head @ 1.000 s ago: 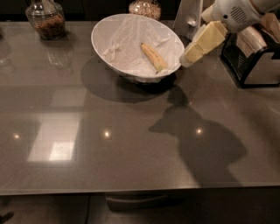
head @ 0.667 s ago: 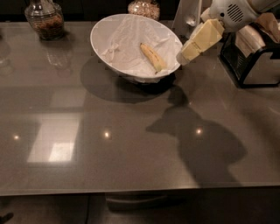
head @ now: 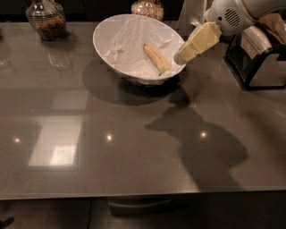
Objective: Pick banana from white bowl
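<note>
The white bowl [head: 111, 36] stands tilted at the back middle of the grey table, lined with crumpled white paper. The banana [head: 156, 57], short and yellow with a dark tip, lies inside it toward the right side. My gripper [head: 181, 58] comes in from the upper right on a white arm. Its pale yellow fingers [head: 199, 42] point down-left, with the tips at the bowl's right rim, just right of the banana and not touching it.
A glass jar [head: 46, 19] of dark contents stands at the back left, another jar [head: 147, 7] behind the bowl. A black wire rack [head: 259, 58] with packets stands at the right edge. The arm's shadow falls on the table [head: 89, 147].
The gripper has moved a little left, closer over the bowl's right rim. The bowl and banana have not moved.
</note>
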`<action>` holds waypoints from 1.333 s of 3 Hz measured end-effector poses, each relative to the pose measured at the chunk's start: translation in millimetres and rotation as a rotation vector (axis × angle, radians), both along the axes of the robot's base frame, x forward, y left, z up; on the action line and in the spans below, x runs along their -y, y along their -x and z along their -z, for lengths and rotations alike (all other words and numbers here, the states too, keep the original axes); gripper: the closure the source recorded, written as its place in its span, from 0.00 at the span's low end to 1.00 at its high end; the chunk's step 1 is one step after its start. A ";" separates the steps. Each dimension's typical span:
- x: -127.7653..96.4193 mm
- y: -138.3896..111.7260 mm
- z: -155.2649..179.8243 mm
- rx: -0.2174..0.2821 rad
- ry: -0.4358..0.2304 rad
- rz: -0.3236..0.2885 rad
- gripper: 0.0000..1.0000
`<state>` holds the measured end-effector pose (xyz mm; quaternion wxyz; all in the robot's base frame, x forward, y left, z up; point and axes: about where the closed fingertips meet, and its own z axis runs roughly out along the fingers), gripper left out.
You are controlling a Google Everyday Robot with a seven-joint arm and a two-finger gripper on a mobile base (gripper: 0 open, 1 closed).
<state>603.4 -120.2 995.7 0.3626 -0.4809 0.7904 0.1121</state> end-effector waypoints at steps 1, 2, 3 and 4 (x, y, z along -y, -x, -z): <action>-12.9 -16.6 5.0 0.052 -0.029 0.046 0.00; -25.5 -36.6 13.9 0.091 -0.053 0.092 0.00; -39.5 -61.5 27.9 0.107 -0.060 0.114 0.14; -49.9 -81.2 39.0 0.113 -0.053 0.122 0.35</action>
